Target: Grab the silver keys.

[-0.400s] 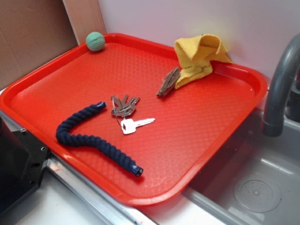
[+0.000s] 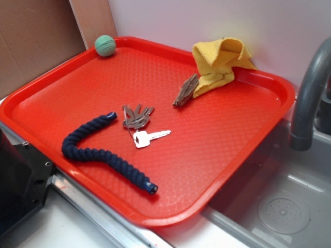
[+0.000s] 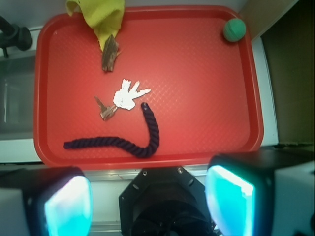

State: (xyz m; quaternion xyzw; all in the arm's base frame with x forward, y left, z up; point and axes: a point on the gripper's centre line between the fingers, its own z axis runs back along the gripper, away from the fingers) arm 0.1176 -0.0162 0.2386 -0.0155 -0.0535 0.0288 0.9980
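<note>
The silver keys [image 2: 139,124] [image 3: 127,96] lie flat near the middle of the red tray [image 2: 243,129] [image 3: 206,88], fanned grey blades toward the back and one bright squarish-headed key toward the front. No writing can be read on them. Just beside them, apart, a dark blue rope [image 2: 98,150] [image 3: 133,142] curves along the front rim. A brown folded tool [image 2: 185,91] [image 3: 109,53] touches a yellow cloth [image 2: 221,64] [image 3: 103,17] at the back; a green ball [image 2: 104,45] [image 3: 234,29] sits in a corner. Open tray surface is left around the keys. The gripper [image 3: 147,201], fingers [image 3: 66,209] spread apart, is held high above the tray, beside a sink [image 2: 284,206].
</note>
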